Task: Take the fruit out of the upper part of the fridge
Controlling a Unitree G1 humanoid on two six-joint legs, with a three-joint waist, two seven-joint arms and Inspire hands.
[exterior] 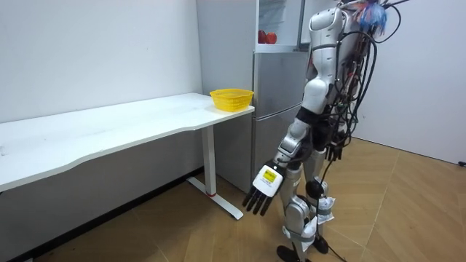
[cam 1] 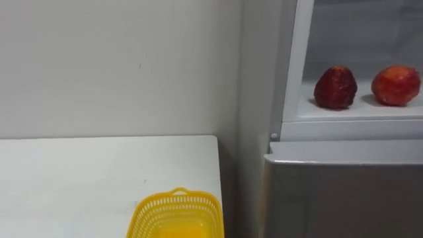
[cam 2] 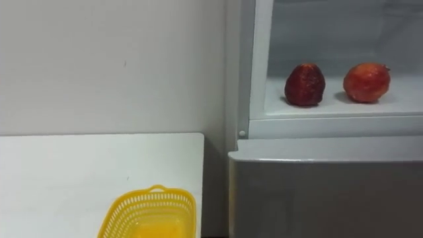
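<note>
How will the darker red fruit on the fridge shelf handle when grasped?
The darker red fruit sits on a broad base, so it will probably stay put on the fridge shelf if nudged. Its dull, uneven skin suggests decent grip, possibly some softness; squeeze gently.

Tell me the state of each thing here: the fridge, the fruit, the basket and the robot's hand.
Upper fridge: open.
Dark red fruit: on the fridge shelf, untouched.
Lighter red fruit: on the shelf beside it, apart.
Yellow basket: on the table's corner, looks empty.
Left hand: hanging low, open, empty.
</note>
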